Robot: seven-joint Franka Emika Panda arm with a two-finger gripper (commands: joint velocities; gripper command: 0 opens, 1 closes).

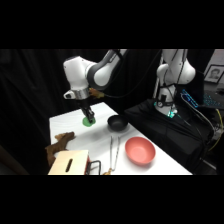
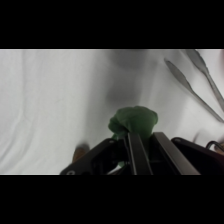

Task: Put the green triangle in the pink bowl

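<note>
The green triangle is a small bright green crumpled piece at the far left part of the white table. My gripper holds it from above. In the wrist view the green triangle sits at the tips of my gripper, whose fingers stand close together on it. Whether the green triangle rests on the table or hangs above it I cannot tell. The pink bowl stands near the front right of the table, well apart from the gripper, with nothing in it.
A smaller black bowl stands between the gripper and the pink bowl. Metal tongs lie beside the pink bowl. A brown object and a pale wooden block sit at the front left.
</note>
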